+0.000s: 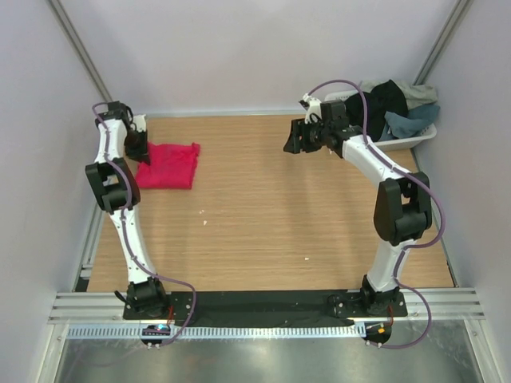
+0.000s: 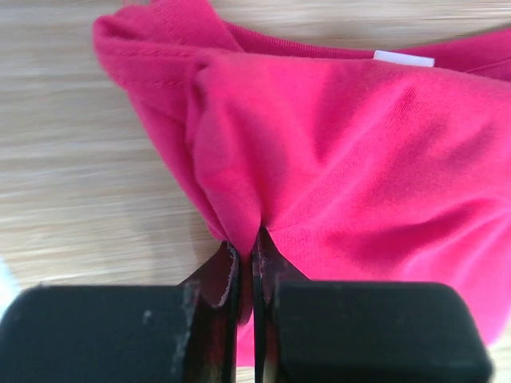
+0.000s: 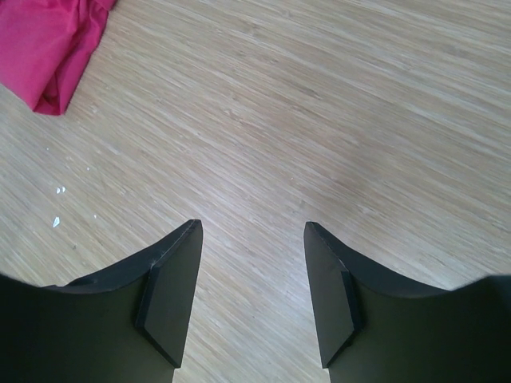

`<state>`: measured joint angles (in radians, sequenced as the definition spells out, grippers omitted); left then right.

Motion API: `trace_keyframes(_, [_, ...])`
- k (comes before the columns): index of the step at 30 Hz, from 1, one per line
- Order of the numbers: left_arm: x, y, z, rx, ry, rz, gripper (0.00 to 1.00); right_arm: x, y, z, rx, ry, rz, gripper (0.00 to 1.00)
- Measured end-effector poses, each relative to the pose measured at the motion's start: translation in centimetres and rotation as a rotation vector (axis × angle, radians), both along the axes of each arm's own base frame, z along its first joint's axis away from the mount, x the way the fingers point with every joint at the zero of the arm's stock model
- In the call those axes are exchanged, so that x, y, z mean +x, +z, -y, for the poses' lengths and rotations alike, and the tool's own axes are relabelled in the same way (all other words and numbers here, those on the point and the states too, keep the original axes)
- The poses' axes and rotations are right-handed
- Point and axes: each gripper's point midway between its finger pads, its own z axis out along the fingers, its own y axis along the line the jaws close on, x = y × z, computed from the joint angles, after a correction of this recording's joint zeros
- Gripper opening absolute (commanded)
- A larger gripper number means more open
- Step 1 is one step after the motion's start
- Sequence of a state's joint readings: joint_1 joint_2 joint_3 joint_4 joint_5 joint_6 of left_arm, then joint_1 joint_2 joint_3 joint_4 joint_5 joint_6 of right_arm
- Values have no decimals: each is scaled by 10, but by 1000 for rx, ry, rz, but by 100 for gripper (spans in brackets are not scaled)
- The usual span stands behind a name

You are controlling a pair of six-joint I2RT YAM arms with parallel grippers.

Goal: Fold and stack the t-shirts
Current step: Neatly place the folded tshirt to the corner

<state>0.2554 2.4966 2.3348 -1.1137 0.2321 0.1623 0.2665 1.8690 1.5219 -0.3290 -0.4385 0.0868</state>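
left fingers [image 2: 227,279] clamp a fold of the crimson-pink t-shirt [image 2: 359,159]. right fingers [image 3: 172,295] hang spread, empty, well apart from it.

Pink t-shirt [image 2: 359,159] — apparently in end effector [image 2: 246,244]

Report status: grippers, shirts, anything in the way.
Left gripper shut on pink shirt, far left. Right gripper open, empty, over the table. Other shirts heaped in basket, far right. No obstruction seen.
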Motion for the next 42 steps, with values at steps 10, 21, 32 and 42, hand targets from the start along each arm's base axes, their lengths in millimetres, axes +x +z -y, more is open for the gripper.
trace_keyframes(10, [-12,-14,-80,112,134,-21,0,-7,-2,4,-17,-1,1,60])
trace_keyframes(21, [-24,-18,-110,221,82,-12,0,-14,-7,7,-24,0,-11,60])
trace_keyframes(32, [-59,-17,-126,313,9,-69,0,-18,-12,8,-29,2,-17,61])
trace_keyframes(42, [-82,-17,-148,441,-88,-136,0,-21,-19,9,-32,3,-32,61])
